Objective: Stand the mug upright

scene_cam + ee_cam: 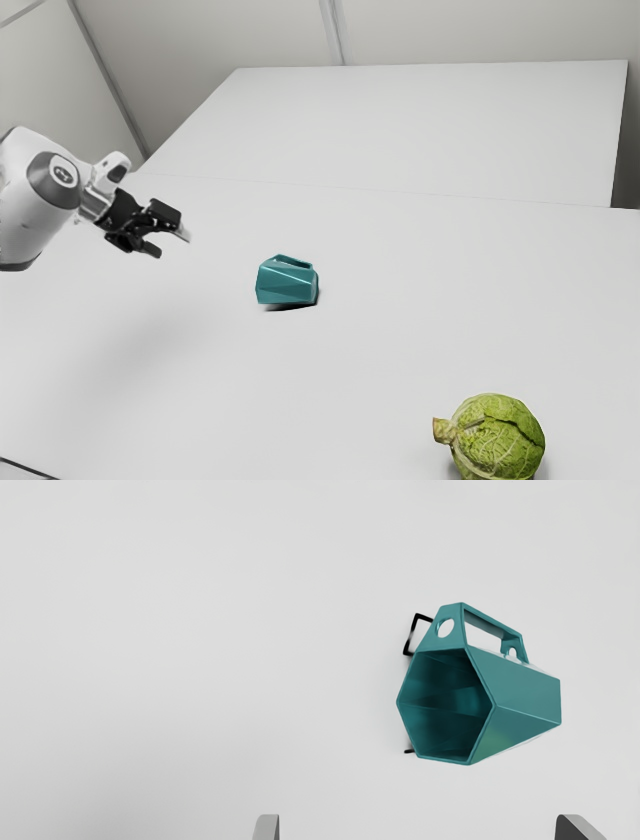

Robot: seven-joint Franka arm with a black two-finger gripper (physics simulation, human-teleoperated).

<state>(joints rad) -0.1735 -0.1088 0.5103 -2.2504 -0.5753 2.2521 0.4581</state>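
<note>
On the white bench [390, 280], the blue-green mug [287, 283] is lying down on its side. You can look right into its big open mouth from the wrist view, and its handle sticks out from one side. So the mug is not standing up, and the job is not done.

The gripper [172, 245] is up in the air, well apart from the mug, over toward the exterior view's left. It is open wide. Its two fingers [267, 828] are spread far apart and have nothing between them. A green cabbage [497, 437] sits nearer the exterior view's bottom edge, well away from the mug, so it should not get in the way.

I think the step that fits now is getting to the mug and taking hold of it. The gripper needs to go over to the mug and down, with one finger on each side of the part it wants to grab. Then it can squeeze, lift a little, and tip the mug until the mouth points up and the flat bottom is on the bench. The sides are slanted and look smooth, so the mug might slip or roll if it gets only a small pinch. A slow turn and a soft landing would help.
</note>
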